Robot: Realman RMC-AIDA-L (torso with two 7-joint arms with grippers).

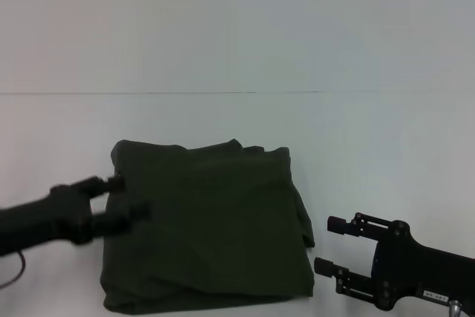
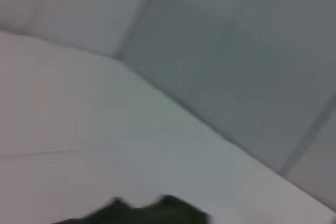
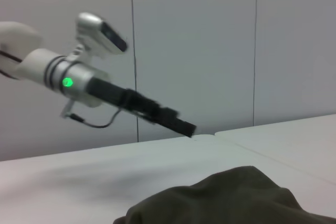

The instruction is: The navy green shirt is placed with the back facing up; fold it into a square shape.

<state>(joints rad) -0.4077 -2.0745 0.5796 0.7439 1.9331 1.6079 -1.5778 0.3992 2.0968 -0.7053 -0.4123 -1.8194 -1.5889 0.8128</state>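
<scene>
the worktop (image 1: 237, 50) was the big thing there, pale and broad, with one thin seam line running across it behind the cloth. on its near half lay the navy green shirt (image 1: 211, 228), already down to a roughly square bundle, rumpled along its far edge and its right side. it looked soft, light, limp knit to me, the sort that sags and slides on itself, so i judged the best hold to be a pinch at a corner or along a folded edge, through all the layers, not out in the middle. the left tool (image 1: 119, 198) hung above the bundle's left edge near the far corner, its two fingers apart with nothing between them, not closed on it. the right tool (image 1: 326, 245) hung just off the bundle's right side, fingers apart, touching nothing. nothing else showed on the worktop to get in the way.
</scene>
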